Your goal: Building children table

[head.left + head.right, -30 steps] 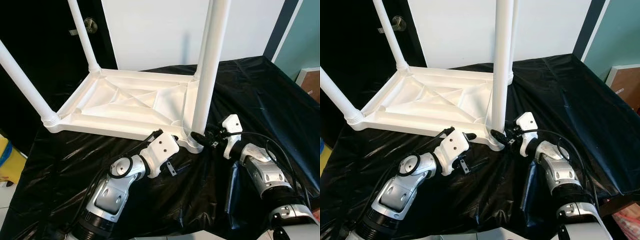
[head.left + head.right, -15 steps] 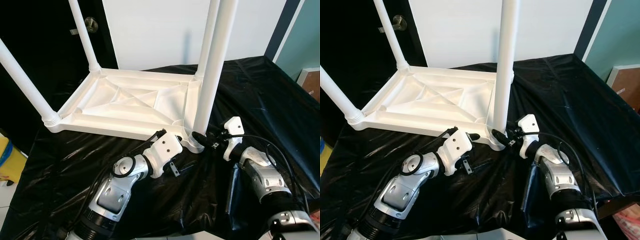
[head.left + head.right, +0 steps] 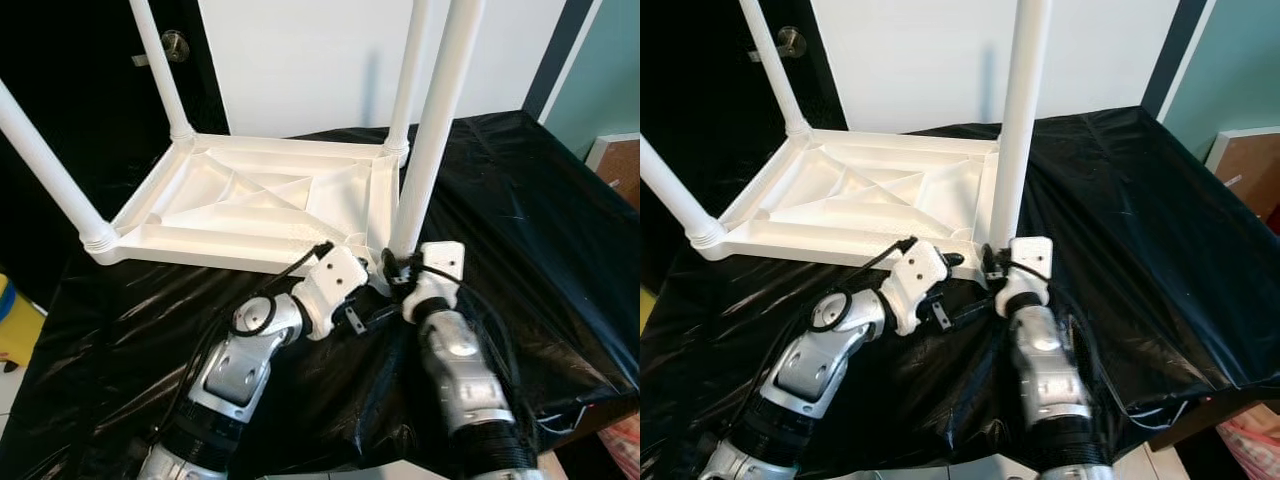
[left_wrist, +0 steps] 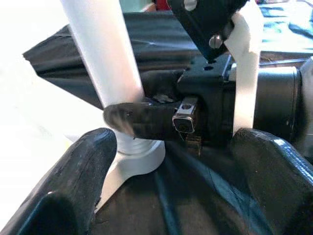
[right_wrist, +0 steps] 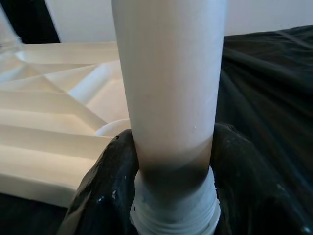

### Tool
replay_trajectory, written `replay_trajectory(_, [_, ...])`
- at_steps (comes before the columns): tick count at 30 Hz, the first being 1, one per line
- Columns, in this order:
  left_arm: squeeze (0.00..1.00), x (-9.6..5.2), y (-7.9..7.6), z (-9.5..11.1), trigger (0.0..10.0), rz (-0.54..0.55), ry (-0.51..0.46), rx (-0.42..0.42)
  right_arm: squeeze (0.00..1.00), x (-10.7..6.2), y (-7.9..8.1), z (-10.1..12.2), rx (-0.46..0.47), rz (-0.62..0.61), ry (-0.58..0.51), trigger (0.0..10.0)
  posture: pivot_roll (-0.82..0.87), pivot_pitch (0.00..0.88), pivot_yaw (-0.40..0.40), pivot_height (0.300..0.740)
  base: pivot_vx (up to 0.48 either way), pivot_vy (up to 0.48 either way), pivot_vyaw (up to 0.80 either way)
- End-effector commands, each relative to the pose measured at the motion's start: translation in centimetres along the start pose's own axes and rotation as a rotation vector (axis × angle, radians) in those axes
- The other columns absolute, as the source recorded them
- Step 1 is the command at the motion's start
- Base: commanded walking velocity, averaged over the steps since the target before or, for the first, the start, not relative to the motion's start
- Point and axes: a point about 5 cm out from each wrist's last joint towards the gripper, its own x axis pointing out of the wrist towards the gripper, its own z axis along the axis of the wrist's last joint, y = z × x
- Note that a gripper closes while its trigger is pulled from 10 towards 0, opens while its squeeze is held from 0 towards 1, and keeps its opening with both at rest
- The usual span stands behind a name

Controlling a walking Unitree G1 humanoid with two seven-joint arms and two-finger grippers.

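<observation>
- Four legs standing up from an upturned white top (image 3: 250, 205), ribs facing the ceiling, so the sockets can be reached from above.
- Lies on a surface draped in a black sheet (image 3: 520, 200), toward its left and far part, most likely to guard both plastic and surface.
- Near right leg (image 3: 435, 130) seated in its corner socket, close to upright, threaded collar (image 5: 173, 215) showing just above the base.
- Right gripper (image 5: 172, 161) closed on that leg low down, fingers (image 5: 105, 186) touching either side just above the collar; a low hold probably gives the best purchase for turning or pressing the leg home.
- Left gripper (image 4: 161, 161) open, fingers (image 4: 78, 181) spread and gripping nothing, just beside the same corner on the top's near edge; seemingly placed to brace the top against twisting.
- Other three legs (image 3: 45, 165) already in their corners, so likely the final fastening step.
- Risk, as a judgement: a crooked push could cross the thread or slide the top on the slick sheet.
- Dark door with a round knob (image 3: 176, 44) behind, at the left; white wall (image 3: 300, 60) beyond.
</observation>
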Motion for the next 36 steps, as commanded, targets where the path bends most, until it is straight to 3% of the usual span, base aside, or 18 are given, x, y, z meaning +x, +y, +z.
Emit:
replay_trajectory(1, [0.0,-0.1,0.9,-0.4,10.0,0.117,0.018,-0.006,0.0,-0.6,-0.3,-2.0,0.012,-0.045,0.106,10.0,-0.06,0.05,-0.001,0.74,0.0,0.0,0.0])
replay_trajectory(11, [0.0,-0.4,1.4,-0.5,10.0,0.14,0.02,0.002,0.0,-1.1,-0.2,-0.5,-0.03,0.039,0.063,10.0,-0.04,0.033,-0.033,0.74,0.0,0.0,0.0])
replay_trajectory(12, [0.0,-0.5,1.4,-0.6,10.0,0.141,0.02,0.002,1.0,-1.3,-0.3,-0.2,-0.038,0.05,0.053,10.0,-0.04,0.027,-0.045,0.74,0.0,0.0,0.0])
replay_trajectory(21, [0.0,-0.8,1.2,-1.0,10.0,0.127,0.026,0.004,1.0,-2.0,-1.6,0.9,-0.057,0.133,-0.007,10.0,-0.04,0.016,-0.064,0.74,0.0,0.0,0.0])
replay_trajectory(25, [0.0,-0.8,1.2,-1.0,10.0,0.114,0.029,0.014,1.0,-2.2,-3.5,1.3,-0.076,0.208,-0.024,10.0,-0.05,0.008,-0.06,0.74,0.0,0.0,0.0])
replay_trajectory(26, [0.0,-0.8,1.1,-0.8,10.0,0.106,0.025,0.018,0.83,-2.2,-4.3,1.6,-0.091,0.252,-0.03,10.0,-0.05,0.008,-0.06,0.74,0.0,0.0,0.0])
replay_trajectory(28, [0.0,-0.8,1.1,-0.9,10.0,0.101,0.025,0.018,0.83,-2.1,-5.1,1.6,-0.109,0.304,-0.026,10.0,-0.05,0.011,-0.058,0.74,0.0,0.0,0.0])
replay_trajectory(29, [0.0,-0.9,0.9,-1.0,10.0,0.088,0.028,0.018,0.0,-1.7,-5.7,1.6,-0.139,0.384,-0.014,10.0,-0.04,0.015,-0.058,0.74,0.0,0.0,0.0])
replay_trajectory(31, [0.0,-1.1,0.7,-1.2,10.0,0.072,0.034,0.016,0.0,-1.0,-6.3,1.4,-0.179,0.489,0.01,10.0,-0.04,0.016,-0.055,0.74,0.0,0.0,0.0])
replay_trajectory(36, [0.0,-1.2,0.4,-1.4,10.0,0.06,0.04,0.013,0.0,0.3,-6.1,1.1,-0.213,0.563,0.039,10.0,-0.03,0.007,-0.049,0.74,0.0,0.0,0.0])
